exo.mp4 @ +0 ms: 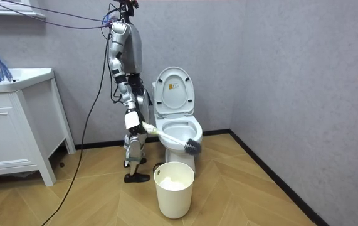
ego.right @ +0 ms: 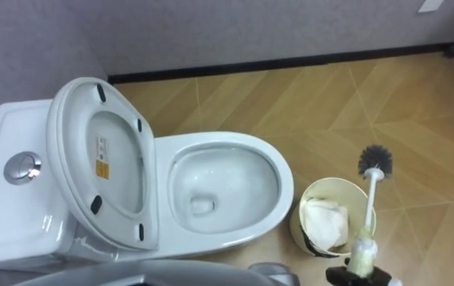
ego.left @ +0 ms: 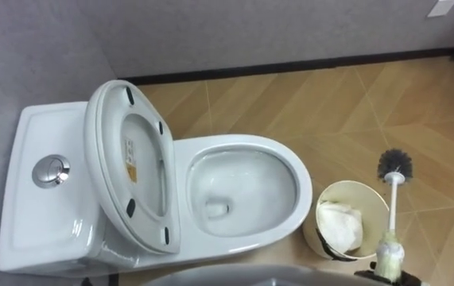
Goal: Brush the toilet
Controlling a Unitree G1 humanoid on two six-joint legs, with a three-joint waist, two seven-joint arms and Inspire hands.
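Currently, item one: toilet brush, held low on the right, bristle head over the floor just beyond the bin, clear of the bowl. Right hand: fingers clamped on the handle, I judge; the near edge cuts them off. Seat upright. I'd swing the head left, then dip it under the rim. White stuff in the bin is unclear.

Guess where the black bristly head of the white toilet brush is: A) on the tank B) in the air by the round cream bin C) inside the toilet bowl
B: the black bristly head of the white toilet brush hangs by the round cream bin, outside the white toilet bowl.
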